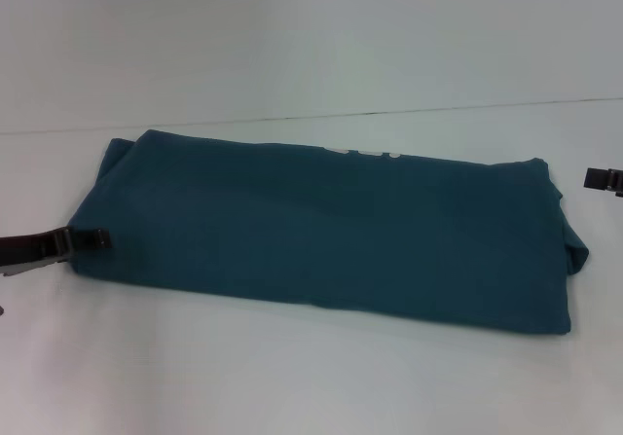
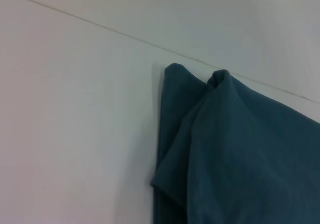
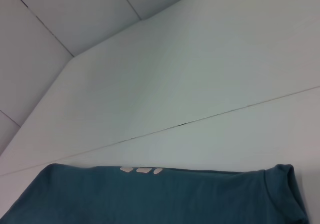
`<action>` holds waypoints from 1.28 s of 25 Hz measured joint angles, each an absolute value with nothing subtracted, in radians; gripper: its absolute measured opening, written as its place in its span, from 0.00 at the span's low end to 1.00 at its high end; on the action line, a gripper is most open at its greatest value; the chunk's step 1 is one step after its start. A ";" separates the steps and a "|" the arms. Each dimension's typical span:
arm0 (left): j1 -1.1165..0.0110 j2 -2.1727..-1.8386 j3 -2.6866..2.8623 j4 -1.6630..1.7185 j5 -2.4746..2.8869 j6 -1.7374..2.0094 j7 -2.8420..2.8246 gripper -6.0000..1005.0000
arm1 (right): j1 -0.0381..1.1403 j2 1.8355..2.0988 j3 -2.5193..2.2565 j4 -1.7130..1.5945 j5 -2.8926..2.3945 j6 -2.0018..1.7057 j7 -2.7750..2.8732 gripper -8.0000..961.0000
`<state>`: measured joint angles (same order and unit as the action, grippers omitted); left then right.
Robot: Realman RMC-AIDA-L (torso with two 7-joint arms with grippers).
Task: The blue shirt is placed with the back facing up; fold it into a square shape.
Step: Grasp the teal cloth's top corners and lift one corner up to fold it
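The blue shirt (image 1: 331, 231) lies on the white table (image 1: 292, 377) as a long band folded lengthwise, running from left to right. A trace of white lettering (image 1: 362, 151) peeks out along its far edge. My left gripper (image 1: 97, 239) sits low at the shirt's left end, right at the cloth edge. My right gripper (image 1: 590, 177) is at the picture's right border, a little off the shirt's right end. The left wrist view shows a bunched corner of the shirt (image 2: 240, 154). In the right wrist view the shirt's far edge (image 3: 150, 199) appears with the lettering (image 3: 141, 170).
A thin seam (image 1: 292, 119) crosses the table behind the shirt. Bare white table surface lies in front of the shirt and to both sides. Beyond the seam the white table top continues.
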<state>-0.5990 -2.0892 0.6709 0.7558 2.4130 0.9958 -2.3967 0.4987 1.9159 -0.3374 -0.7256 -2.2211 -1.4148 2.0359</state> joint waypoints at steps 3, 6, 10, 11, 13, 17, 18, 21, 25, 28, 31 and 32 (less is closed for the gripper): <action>-0.602 -2.089 0.681 0.753 2.413 0.994 -2.397 0.71 | 0.497 1.916 -0.337 -0.726 -2.221 -1.416 2.036 0.91; -0.603 -2.088 0.684 0.753 2.413 0.992 -2.398 0.60 | 0.493 1.916 -0.337 -0.726 -2.221 -1.418 2.036 0.91; -0.603 -2.088 0.684 0.752 2.413 0.991 -2.400 0.47 | 0.489 1.916 -0.337 -0.726 -2.221 -1.418 2.035 0.91; -0.603 -2.088 0.684 0.752 2.414 0.987 -2.403 0.43 | 0.488 1.916 -0.337 -0.726 -2.221 -1.418 2.035 0.91; -0.603 -2.088 0.684 0.752 2.418 0.987 -2.403 0.37 | 0.488 1.916 -0.337 -0.726 -2.221 -1.419 2.034 0.91; -0.603 -2.088 0.684 0.754 2.424 0.985 -2.405 0.23 | 0.488 1.916 -0.337 -0.726 -2.221 -1.420 2.034 0.91; -0.601 -2.088 0.684 0.756 2.424 0.986 -2.404 0.20 | 0.488 1.916 -0.337 -0.726 -2.221 -1.420 2.033 0.91; -0.590 -2.090 0.679 0.770 2.424 0.992 -2.402 0.10 | 0.488 1.917 -0.337 -0.726 -2.221 -1.421 2.032 0.91; -0.560 -2.092 0.676 0.809 2.417 1.003 -2.403 0.04 | 0.488 1.919 -0.337 -0.726 -2.212 -1.421 2.030 0.91; -0.541 -2.093 0.671 0.832 2.416 1.016 -2.405 0.02 | 0.489 1.920 -0.337 -0.726 -2.210 -1.421 2.029 0.91; -0.528 -2.094 0.661 0.846 2.415 1.028 -2.405 0.02 | 0.492 1.921 -0.337 -0.726 -2.210 -1.420 2.026 0.91; -0.525 -2.094 0.660 0.849 2.415 1.029 -2.406 0.02 | 0.494 1.921 -0.337 -0.726 -2.209 -1.420 2.025 0.91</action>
